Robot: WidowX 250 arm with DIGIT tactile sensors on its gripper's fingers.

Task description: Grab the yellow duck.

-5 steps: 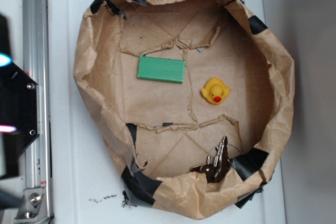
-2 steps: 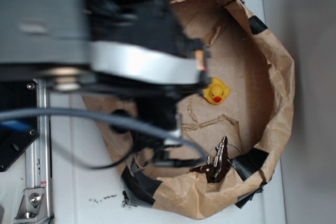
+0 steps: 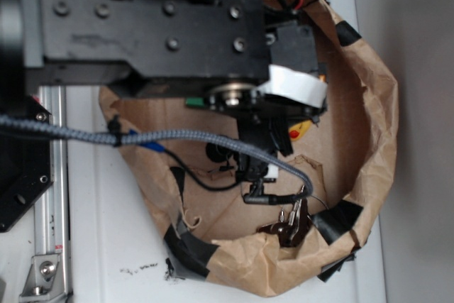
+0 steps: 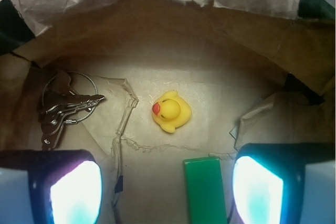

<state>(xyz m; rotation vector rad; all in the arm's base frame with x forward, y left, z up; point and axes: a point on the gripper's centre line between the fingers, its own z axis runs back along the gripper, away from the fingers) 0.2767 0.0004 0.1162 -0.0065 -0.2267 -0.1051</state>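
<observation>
Yellow duck (image 4: 171,110) upright on brown paper floor of paper-lined basin (image 4: 157,35), beak pointing left in wrist view, gripper (image 4: 167,190) fingers spread wide, holding nothing, green block (image 4: 206,190) between them, keys (image 4: 65,108) left, no legible writing.

Paper basin (image 4: 173,45): duck (image 4: 171,110) near floor centre; block (image 4: 205,190) just beside it, apart; bunch of keys (image 4: 63,111) at side wall, well apart from both.

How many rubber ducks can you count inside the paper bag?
1. The yellow duck lies on the floor of the paper bag, between the keys and the green block. In the exterior view the arm hides most of it.
</observation>
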